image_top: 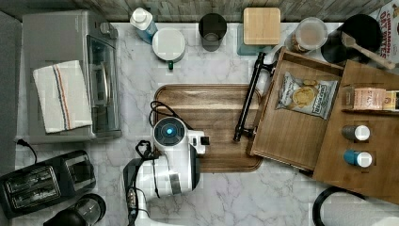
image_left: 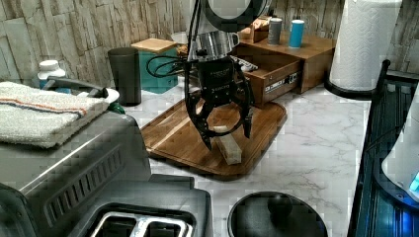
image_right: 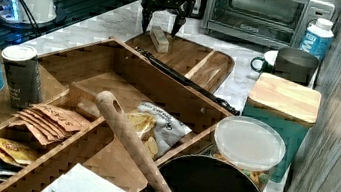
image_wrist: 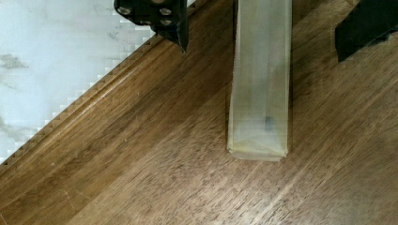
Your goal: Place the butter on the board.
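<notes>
Close under the wrist camera, the butter (image_wrist: 259, 79) lies flat on the board (image_wrist: 141, 164), a long pale stick in a waxy, slightly translucent wrapper with a folded end and a small dark mark near that end. It rests on the wood grain near the raised rim, and the white marble counter (image_wrist: 51, 61) shows just beyond that edge. Above it the gripper (image_left: 225, 138) hangs with its two black fingers spread wide to either side of the stick and touching neither side, so nothing is held. Judging by this, the placing itself looks done and so does the release. The next move would call for a straight lift clear of the stick without brushing it. Farther back in the left view, an open wooden drawer (image_left: 269, 66) sits behind the board, with a paper towel roll (image_left: 363, 42) at the left view's right.
</notes>
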